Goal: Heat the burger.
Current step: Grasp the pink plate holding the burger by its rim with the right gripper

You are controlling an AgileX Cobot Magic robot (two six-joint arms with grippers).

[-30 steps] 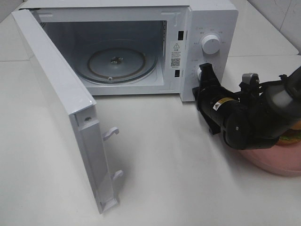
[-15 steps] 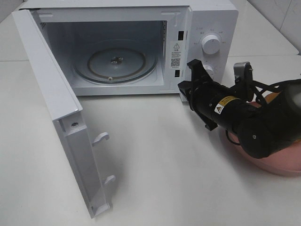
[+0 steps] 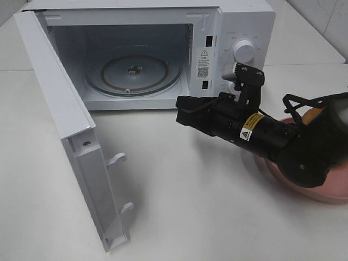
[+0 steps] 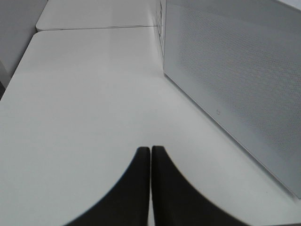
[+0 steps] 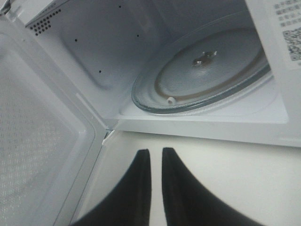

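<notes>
1. The burger [image 3: 311, 115] sits on a pink plate [image 3: 321, 191] at the right side of the table [image 3: 190, 217], in front of the microwave's [image 3: 239, 22] right end. Only a small piece of golden bun shows above the right arm [image 3: 272, 136]; the rest is hidden behind it.
2. The right gripper [image 3: 181, 110] is well apart from the burger. It hangs over the table just in front of the open cavity and points toward it. In the right wrist view its jaws are almost together, with only a thin slit between them, and they hold nothing.
3. The left gripper [image 4: 150, 160] does not appear in the high view. Its own camera shows the two fingers pressed together and empty, high over the table near the outer face of the door [image 3: 51, 81].
4. Progress, as I judge it: the door is swung wide open and the glass turntable [image 3: 133, 70] is bare, so the opening step looks finished. What is left is most of the task: to take the burger, perhaps with its plate, put it on the turntable, close the door and turn the knobs [image 3: 243, 50].
5. The table is white, smooth and matte, with a seam behind the microwave. White wall tiles [image 3: 326, 16] show at the far right corner.
</notes>
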